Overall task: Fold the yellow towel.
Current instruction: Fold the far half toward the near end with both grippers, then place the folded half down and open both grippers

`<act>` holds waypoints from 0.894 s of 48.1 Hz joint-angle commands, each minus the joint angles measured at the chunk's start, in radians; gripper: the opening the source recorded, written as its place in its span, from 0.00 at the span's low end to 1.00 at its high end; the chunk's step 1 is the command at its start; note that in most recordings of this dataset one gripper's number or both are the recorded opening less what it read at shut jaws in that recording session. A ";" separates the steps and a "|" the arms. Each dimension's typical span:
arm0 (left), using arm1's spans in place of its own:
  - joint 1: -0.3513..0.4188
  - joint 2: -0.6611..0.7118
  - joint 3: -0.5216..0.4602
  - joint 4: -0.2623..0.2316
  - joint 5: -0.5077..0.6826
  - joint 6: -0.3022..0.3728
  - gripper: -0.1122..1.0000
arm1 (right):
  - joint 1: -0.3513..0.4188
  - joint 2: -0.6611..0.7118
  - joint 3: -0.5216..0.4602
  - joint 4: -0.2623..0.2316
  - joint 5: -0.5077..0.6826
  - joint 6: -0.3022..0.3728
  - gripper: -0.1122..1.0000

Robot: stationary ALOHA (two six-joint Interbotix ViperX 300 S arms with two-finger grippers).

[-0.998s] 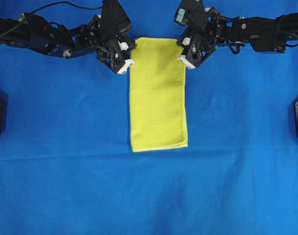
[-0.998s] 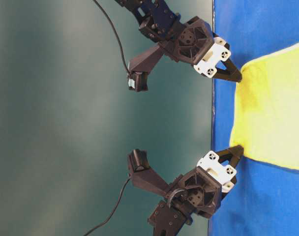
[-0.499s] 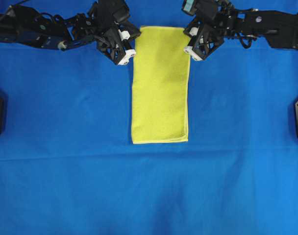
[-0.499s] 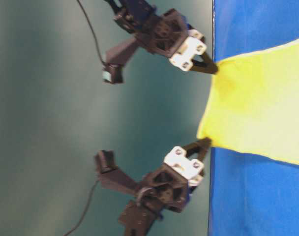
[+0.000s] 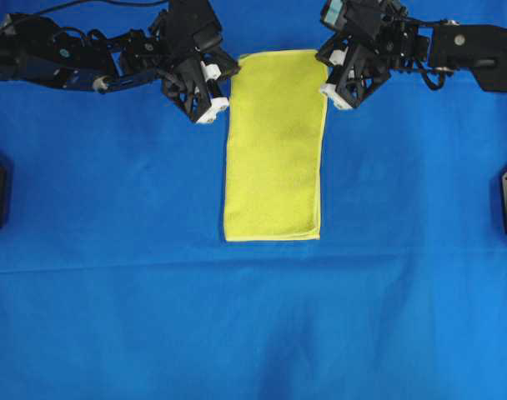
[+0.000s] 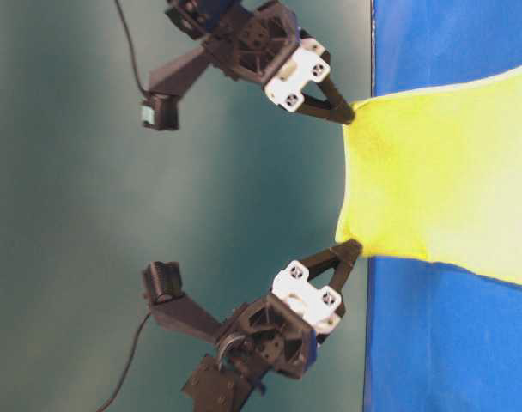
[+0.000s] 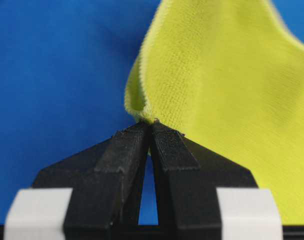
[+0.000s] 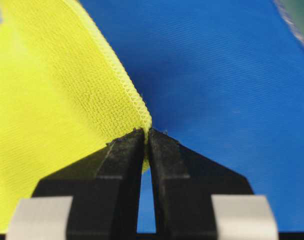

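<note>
yellow towel (image 5: 273, 158) lies as a long unfolded strip on the blue cloth (image 5: 112, 250), far end raised. left gripper (image 5: 229, 67) and right gripper (image 5: 323, 57) each pinch one far corner.

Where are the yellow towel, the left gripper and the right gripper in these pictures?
yellow towel (image 5: 273, 158), overhead view, middle of the unfolded strip.
left gripper (image 7: 151, 126), left wrist view, fingertips pinching a towel corner.
right gripper (image 8: 145, 135), right wrist view, fingertips pinching the hemmed corner.

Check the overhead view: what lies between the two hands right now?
Only the yellow towel: its far edge spans from the left hand to the right hand, each pinching one corner. Overhead view shows it.
</note>
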 commanded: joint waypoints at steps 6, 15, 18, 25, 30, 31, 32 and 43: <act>-0.066 -0.071 0.035 0.002 0.048 0.000 0.13 | 0.117 -0.095 0.057 0.031 0.000 0.008 0.15; -0.193 -0.083 0.086 0.002 0.058 -0.014 0.13 | 0.245 -0.135 0.121 0.089 0.000 0.008 0.15; -0.236 -0.081 0.091 0.002 0.058 -0.020 0.13 | 0.287 -0.140 0.132 0.109 0.002 0.008 0.15; -0.331 -0.061 0.083 -0.003 0.058 -0.035 0.13 | 0.376 -0.140 0.143 0.150 0.015 0.008 0.15; -0.391 -0.040 0.067 -0.003 0.060 -0.060 0.13 | 0.420 -0.138 0.144 0.184 0.023 0.008 0.15; -0.400 -0.038 0.066 -0.003 0.060 -0.064 0.13 | 0.428 -0.137 0.144 0.192 0.023 0.008 0.15; -0.408 -0.035 0.064 -0.003 0.060 -0.069 0.13 | 0.436 -0.133 0.144 0.198 0.023 0.008 0.15; -0.457 -0.008 0.061 -0.005 0.061 -0.084 0.13 | 0.494 -0.074 0.135 0.230 0.002 0.008 0.15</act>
